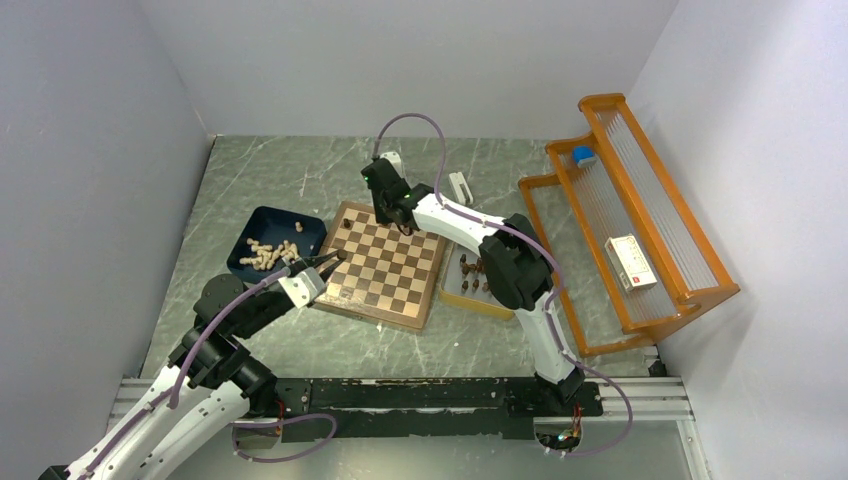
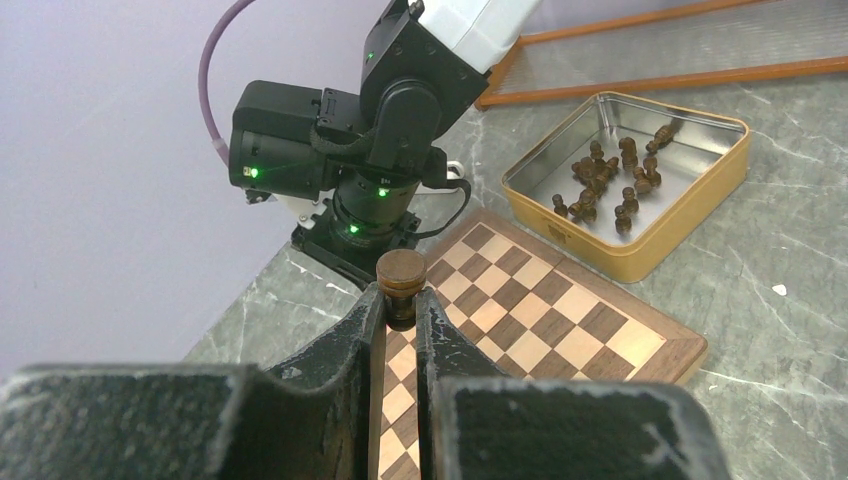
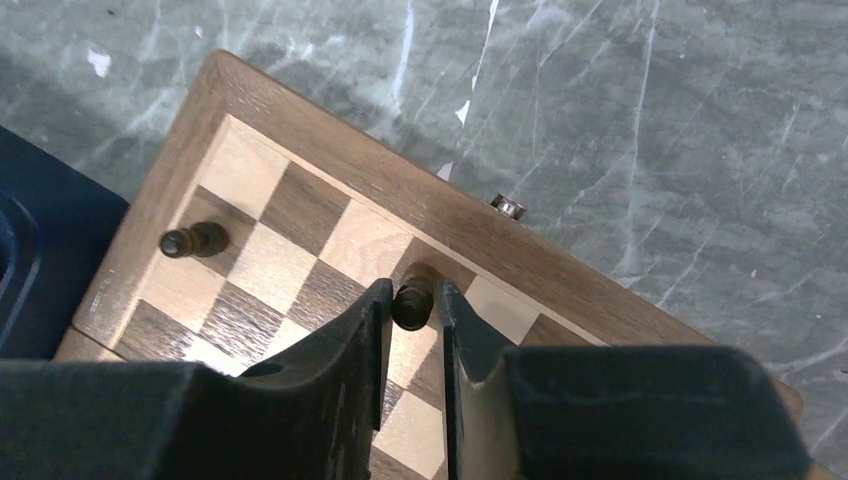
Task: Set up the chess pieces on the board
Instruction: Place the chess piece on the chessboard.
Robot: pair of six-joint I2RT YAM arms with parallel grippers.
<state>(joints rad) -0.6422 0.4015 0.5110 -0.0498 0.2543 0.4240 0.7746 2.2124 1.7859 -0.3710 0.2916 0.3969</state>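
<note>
Premises: a robotics laboratory test cell, not a domestic or commercial room. Evidence: plain grey partition walls (image 1: 400,60) box in a marbled grey counter (image 1: 470,345) on three sides. A left arm (image 1: 215,355) and a right arm (image 1: 515,265) are bolted to a metal rail (image 1: 400,393) at its near edge, with exposed purple cabling (image 1: 410,115) and green status lights (image 2: 252,172). Staged props: a board (image 1: 385,265), dark chess pieces (image 2: 598,185) in a yellow-rimmed tin (image 2: 640,262), pale ones in a blue tray (image 1: 280,222), and an orange rack (image 1: 640,220).

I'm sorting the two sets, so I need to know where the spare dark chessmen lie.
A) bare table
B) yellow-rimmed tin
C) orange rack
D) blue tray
B: the loose dark pieces lie inside the yellow-rimmed tin beside the board; the blue tray holds only light ones.
</note>
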